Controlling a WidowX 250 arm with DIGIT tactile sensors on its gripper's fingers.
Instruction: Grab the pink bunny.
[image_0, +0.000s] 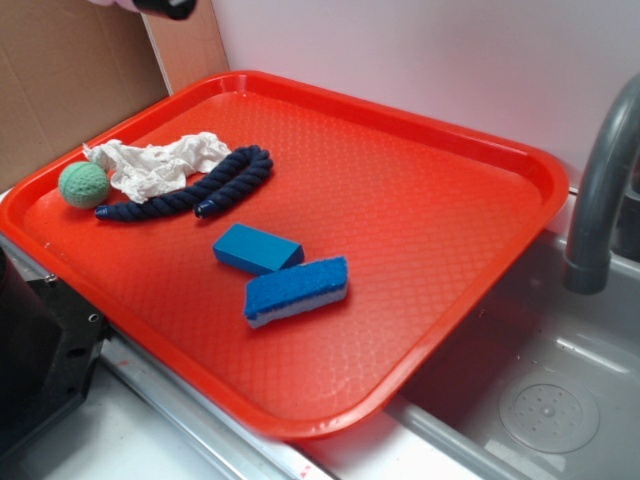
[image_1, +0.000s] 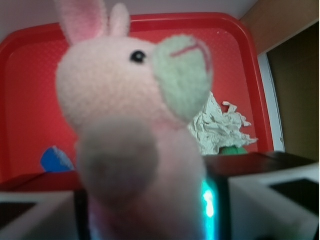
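Observation:
The pink bunny (image_1: 125, 100) fills the wrist view, close to the lens and blurred. It has an upright ear, a black eye and a pale green muzzle patch. Its body sits between the two fingers of my gripper (image_1: 150, 210), which is shut on it and holds it high above the red tray (image_1: 30, 65). In the exterior view only the black tip of the gripper (image_0: 165, 7) shows at the top left edge, with a scrap of the pink bunny (image_0: 113, 3) beside it.
On the red tray (image_0: 420, 200) lie a crumpled white paper, a green knitted ball (image_0: 82, 185), a navy rope (image_0: 200, 188), a blue block (image_0: 256, 248) and a blue sponge (image_0: 297, 290). A grey faucet (image_0: 600, 190) and sink (image_0: 540, 400) stand at the right, with cardboard (image_0: 60, 80) at the left.

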